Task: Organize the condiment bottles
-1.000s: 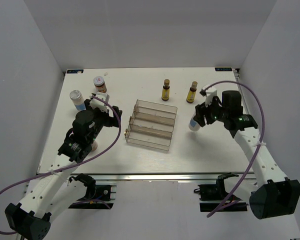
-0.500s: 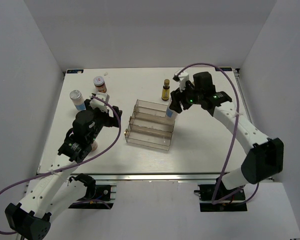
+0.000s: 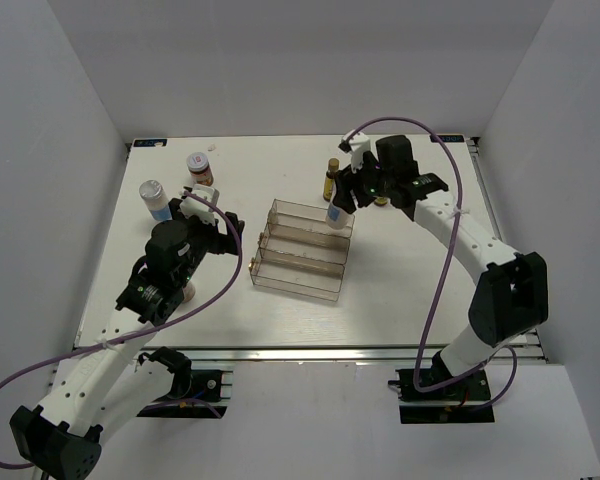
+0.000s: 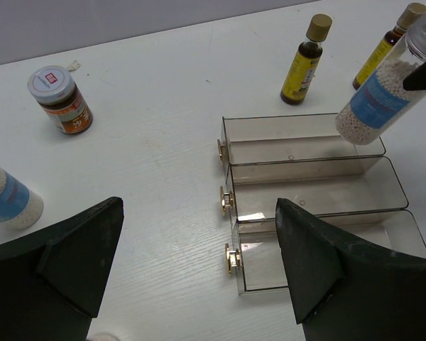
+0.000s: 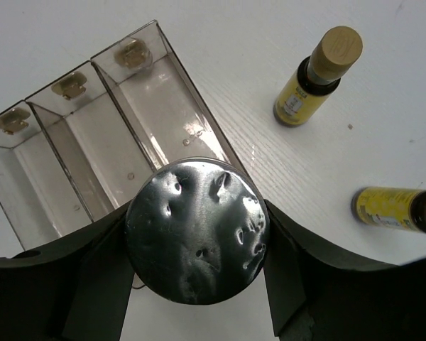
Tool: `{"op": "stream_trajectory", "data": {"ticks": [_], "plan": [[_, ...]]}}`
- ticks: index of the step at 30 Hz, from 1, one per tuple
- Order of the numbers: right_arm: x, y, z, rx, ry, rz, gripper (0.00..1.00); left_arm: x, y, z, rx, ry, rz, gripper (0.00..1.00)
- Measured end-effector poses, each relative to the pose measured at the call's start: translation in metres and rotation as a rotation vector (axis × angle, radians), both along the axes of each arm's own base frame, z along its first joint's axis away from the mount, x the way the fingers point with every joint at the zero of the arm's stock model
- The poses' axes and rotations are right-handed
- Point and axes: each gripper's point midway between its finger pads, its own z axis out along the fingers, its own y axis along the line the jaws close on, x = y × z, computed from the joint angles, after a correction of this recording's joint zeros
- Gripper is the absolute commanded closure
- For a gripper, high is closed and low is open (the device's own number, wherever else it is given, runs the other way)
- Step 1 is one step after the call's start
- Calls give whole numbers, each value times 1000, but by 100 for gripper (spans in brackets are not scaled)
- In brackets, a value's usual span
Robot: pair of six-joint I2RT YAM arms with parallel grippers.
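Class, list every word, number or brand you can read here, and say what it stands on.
None is legible.
Too blurred: lid patch and label of the red-labelled jar.
Too small: yellow labels of the first amber bottle and second amber bottle.
No readable print: blue labels of the held white bottle and standing white bottle.
Too small: the blue corner sticker.

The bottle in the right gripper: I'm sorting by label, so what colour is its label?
Blue. The white bottle shows it best in the left wrist view.
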Motion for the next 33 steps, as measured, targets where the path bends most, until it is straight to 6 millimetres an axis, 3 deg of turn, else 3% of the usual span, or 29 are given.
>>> {"op": "stream_trajectory", "data": {"ticks": [4,10,11,12,14,15,20,28,31,33], "plan": [[10,2,-9,-8,0,-13,100,0,0,-1,2,2,0,3],[19,1,-42,-57,56,-32,98,0,0,-2,5,7,0,3],[20,0,-46,-64,62,-34,94,0,0,-2,5,7,0,3],[20,0,-49,-69,68,-35,76,0,0,-2,5,7,0,3],[20,0,-52,-75,73,-35,57,0,0,-2,5,7,0,3],[20,0,-53,-76,75,-34,42,0,0,-2,6,8,0,3],[17,-1,-55,-81,86,-28,14,1,0,-3,9,9,0,2],[20,4,-37,-58,53,-13,11,3,3,-6,15,15,20,2],[14,-2,-11,-39,-4,-27,11,6,9,-9,14,28,70,6],[4,-10,25,-4,-88,-50,11,10,16,-15,14,51,125,14]]}}
